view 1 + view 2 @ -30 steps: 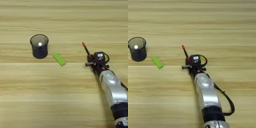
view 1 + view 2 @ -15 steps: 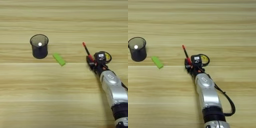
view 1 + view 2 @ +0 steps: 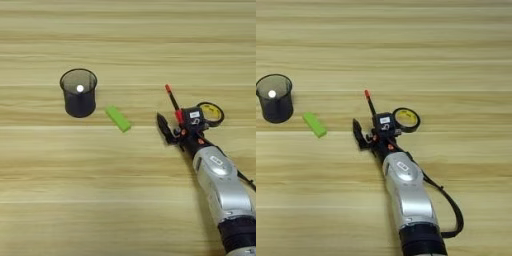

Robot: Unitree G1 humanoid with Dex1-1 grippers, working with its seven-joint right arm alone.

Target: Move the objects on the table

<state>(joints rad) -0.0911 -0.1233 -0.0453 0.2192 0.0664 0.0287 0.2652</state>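
A thin black-and-red pen (image 3: 173,102) lies on the table (image 3: 125,200) right of centre, red tip pointing away. My right gripper (image 3: 170,126) is at the pen's near end and stands open. One black finger (image 3: 162,128) is spread to the left, and the other side sits against the pen's lower end, which it hides. The black tape roll with a yellow inner label (image 3: 406,119) lies flat just right of the gripper's wrist. A bright green block (image 3: 118,119) lies to the left of the gripper, apart from it.
A black mesh cup (image 3: 78,93) stands upright left of the green block, with a small white thing inside. My silver forearm (image 3: 406,192) and its black cable (image 3: 448,200) cross the lower right of the table.
The gripper's left finger has swung out to the left, so the gripper now stands wider at the pen's near end. The tape roll has shifted slightly to the right; pen, block and cup have not moved.
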